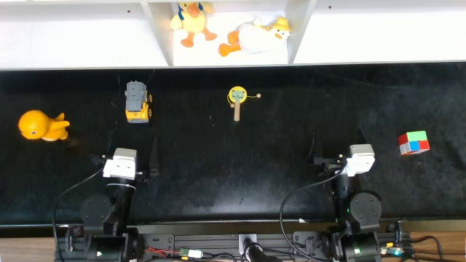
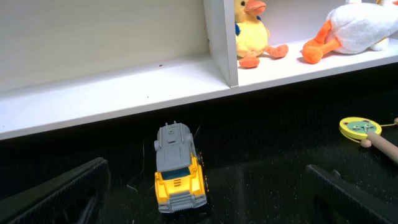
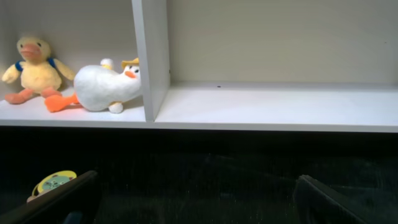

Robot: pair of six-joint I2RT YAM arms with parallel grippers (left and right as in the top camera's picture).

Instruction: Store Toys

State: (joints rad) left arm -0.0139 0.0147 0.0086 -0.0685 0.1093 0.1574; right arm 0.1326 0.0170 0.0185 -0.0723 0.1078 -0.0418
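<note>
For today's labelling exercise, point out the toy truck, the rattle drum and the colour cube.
toy truck (image 2: 171,146), left wrist view, its grey top
rattle drum (image 1: 237,94), top view, its round head
colour cube (image 1: 413,143), top view, its top face

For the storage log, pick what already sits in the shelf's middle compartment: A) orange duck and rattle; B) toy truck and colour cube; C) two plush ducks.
C: the yellow plush duck and the white plush duck rest inside the middle compartment, while the truck stands on the black table.
</note>
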